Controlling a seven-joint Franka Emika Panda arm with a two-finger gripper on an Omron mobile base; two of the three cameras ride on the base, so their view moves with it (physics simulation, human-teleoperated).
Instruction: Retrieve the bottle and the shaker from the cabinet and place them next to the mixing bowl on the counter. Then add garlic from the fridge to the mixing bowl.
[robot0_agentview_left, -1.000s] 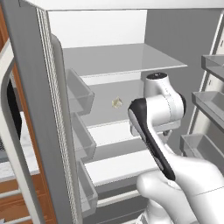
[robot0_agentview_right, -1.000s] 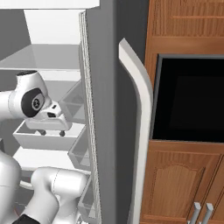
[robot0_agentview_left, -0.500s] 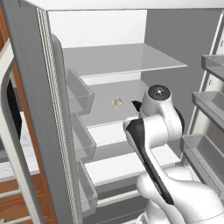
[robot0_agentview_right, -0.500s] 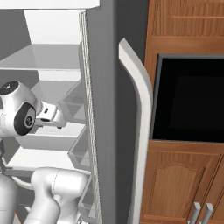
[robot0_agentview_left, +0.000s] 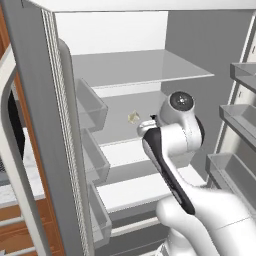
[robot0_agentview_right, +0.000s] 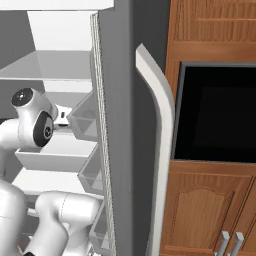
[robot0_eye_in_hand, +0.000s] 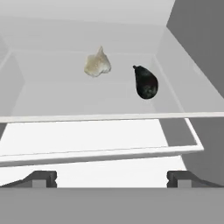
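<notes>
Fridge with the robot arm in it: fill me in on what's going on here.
The arm is reaching into the open fridge toward a middle shelf. In the hand view, the garlic lies around the middle of that shelf with a dark eggplant apart from it, beside it. The pincer is open and empty, some way short of the garlic. So the garlic is not yet picked up; it looks like the approach to grasp it.

the garlic (robot0_eye_in_hand: 97, 63) is pale cream with tan shading, and at its 3 o'clock the eggplant (robot0_eye_in_hand: 145, 82) is glossy near-black with a faint green sheen. the fridge (robot0_agentview_left: 125, 30) is white at the back, grey on its side walls, with translucent grey shelves (robot0_agentview_left: 135, 67) and door bins (robot0_agentview_left: 91, 105). at 3 o'clock in the right base view, the cabinets (robot0_agentview_right: 200, 210) are reddish-brown wood grain around a black oven window (robot0_agentview_right: 217, 115).
</notes>
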